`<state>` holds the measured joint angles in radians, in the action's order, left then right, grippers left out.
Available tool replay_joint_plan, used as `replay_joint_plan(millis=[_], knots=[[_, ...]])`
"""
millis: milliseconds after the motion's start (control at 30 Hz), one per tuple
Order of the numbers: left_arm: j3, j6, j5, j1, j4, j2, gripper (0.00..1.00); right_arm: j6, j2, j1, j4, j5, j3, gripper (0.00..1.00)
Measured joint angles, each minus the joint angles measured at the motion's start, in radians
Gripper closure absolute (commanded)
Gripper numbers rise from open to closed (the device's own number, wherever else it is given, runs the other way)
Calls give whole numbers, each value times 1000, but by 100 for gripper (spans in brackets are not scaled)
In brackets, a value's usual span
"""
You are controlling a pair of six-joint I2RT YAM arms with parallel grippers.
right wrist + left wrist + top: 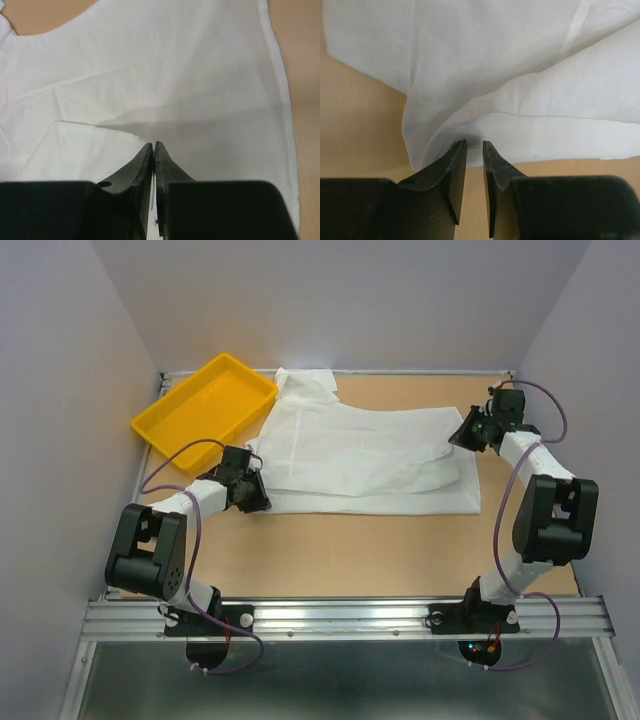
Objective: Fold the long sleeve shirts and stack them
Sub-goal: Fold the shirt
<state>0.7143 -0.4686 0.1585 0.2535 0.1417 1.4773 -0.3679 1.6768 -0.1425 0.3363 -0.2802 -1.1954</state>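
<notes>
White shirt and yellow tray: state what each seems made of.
The white shirt looks like thin woven cloth, possibly cotton, matte: it creases softly and shows stitched seams. The yellow tray looks like moulded plastic, smooth with slight sheen, uniform colour and rounded rim.

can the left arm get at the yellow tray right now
Probably yes: the yellow tray lies just beyond the left gripper, at the table's far left, with nothing between them. The gripper's tips sit at the white shirt's edge, not pinching it.
</notes>
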Motion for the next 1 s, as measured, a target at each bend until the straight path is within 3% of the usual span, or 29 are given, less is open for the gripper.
replay_joint_plan(millis=[367, 833, 933, 967, 1000], knots=[[-2, -4, -1, 0, -1, -1, 68, 10, -6, 0, -118, -52, 69, 88], [-2, -8, -10, 0, 5, -7, 66, -23, -13, 0, -130, 135, 123, 87], [-2, -8, -10, 0, 5, -7, 65, -31, -15, 0, -129, 143, 126, 74], [-2, -8, -10, 0, 5, -7, 64, -34, -15, 0, -129, 143, 127, 63], [-2, -8, -9, 0, 5, -7, 58, -37, -15, 0, -129, 143, 127, 59]])
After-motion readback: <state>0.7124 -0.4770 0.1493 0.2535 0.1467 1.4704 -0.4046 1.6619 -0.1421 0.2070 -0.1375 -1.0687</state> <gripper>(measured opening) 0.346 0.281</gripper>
